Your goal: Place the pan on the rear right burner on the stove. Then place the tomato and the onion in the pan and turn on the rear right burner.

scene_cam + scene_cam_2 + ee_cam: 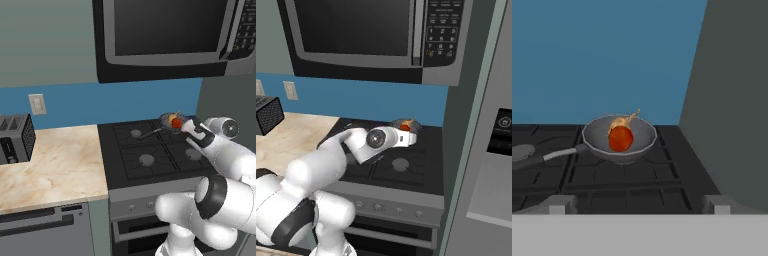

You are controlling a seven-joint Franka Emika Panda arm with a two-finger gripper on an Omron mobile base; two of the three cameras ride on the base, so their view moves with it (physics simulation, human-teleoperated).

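Grey pan (619, 140) sitting on the stove's (150, 155) rear right corner.
Tomato (620, 138) and onion (623, 121) are lying inside, touching; the claw (186, 126) is hovering nearby, spread wide, gripping nothing.

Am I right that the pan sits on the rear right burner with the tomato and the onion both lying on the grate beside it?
Not quite. The pan does sit at the rear right of the stove, but the tomato and the onion lie inside the pan, not on the grate beside it. The hand view shows this most clearly, with the onion tucked behind the tomato.
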